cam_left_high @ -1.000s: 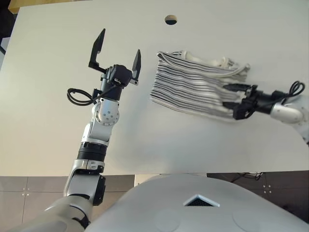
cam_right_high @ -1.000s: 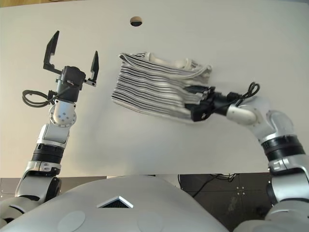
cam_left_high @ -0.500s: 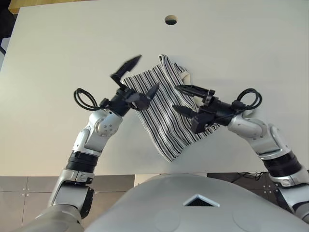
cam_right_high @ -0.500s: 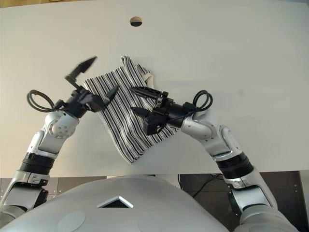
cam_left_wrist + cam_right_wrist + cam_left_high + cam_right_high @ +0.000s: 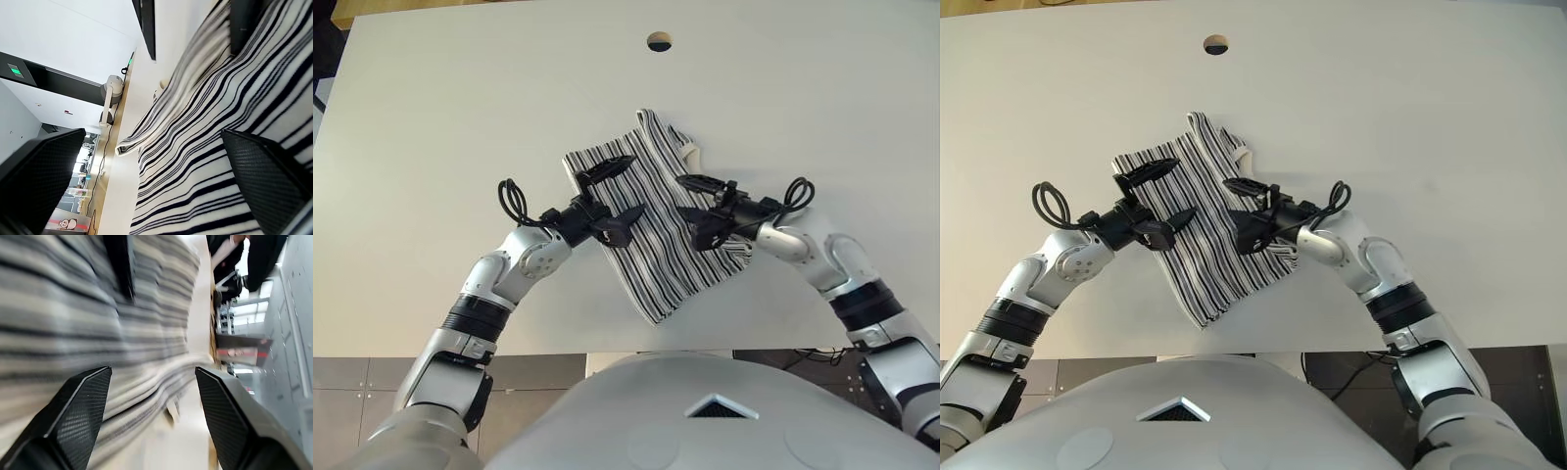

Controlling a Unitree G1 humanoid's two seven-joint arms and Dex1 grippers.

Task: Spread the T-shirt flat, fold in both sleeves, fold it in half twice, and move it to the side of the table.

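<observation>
White table holds the striped shirt mid-way, its near corner by the near edge. Over it hover left claw, wide open, and right claw, partly open, both empty. Pinching several layers could bunch it; a tug nearward might drag it off.

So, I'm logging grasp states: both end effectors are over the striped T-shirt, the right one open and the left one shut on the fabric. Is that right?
Not quite. The left end effector is open too, as the left wrist view shows, with the striped T-shirt lying in the gap. The right end effector is open over it, as you said.
</observation>
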